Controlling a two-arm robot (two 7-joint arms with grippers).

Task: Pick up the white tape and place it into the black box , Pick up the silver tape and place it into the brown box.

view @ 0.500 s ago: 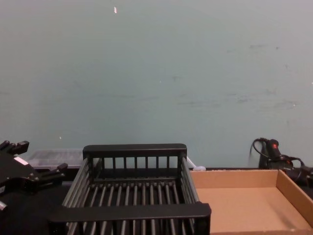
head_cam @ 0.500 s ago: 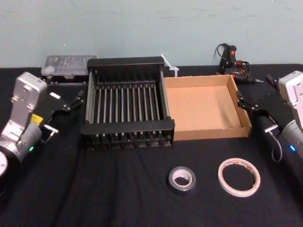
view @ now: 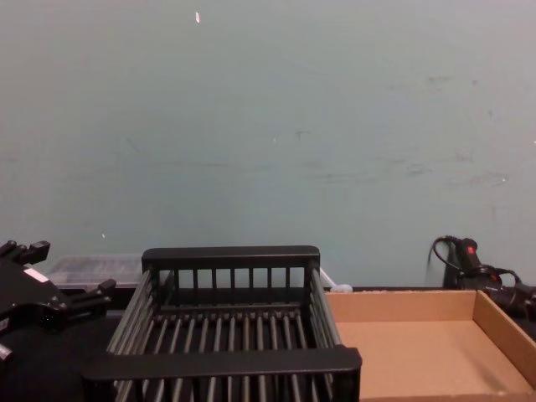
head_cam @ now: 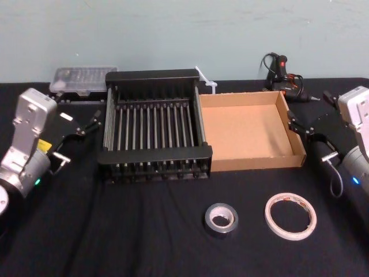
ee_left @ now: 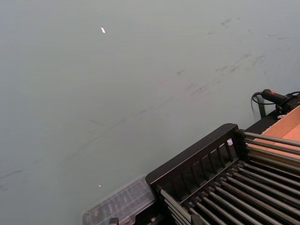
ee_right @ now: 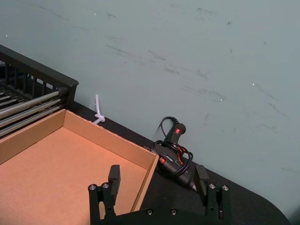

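Observation:
The white tape (head_cam: 290, 216) lies flat on the black cloth at the front right, with the silver tape (head_cam: 221, 218) just to its left. Farther back stands the black box (head_cam: 154, 155) and, touching its right side, the brown box (head_cam: 248, 133); both hold nothing. My left gripper (head_cam: 82, 139) hovers open to the left of the black box and also shows in the chest view (view: 63, 272). My right gripper (head_cam: 307, 138) hovers open at the brown box's right wall. In the right wrist view its fingers (ee_right: 114, 179) stand wide apart over that box's corner, with nothing between them.
A clear plastic case (head_cam: 83, 78) sits at the back left, to the left of the black box's back end. A black glue gun with cables (head_cam: 282, 72) lies behind the brown box, and a white tie (head_cam: 206, 81) lies between the boxes at the back. A pale wall closes off the rear.

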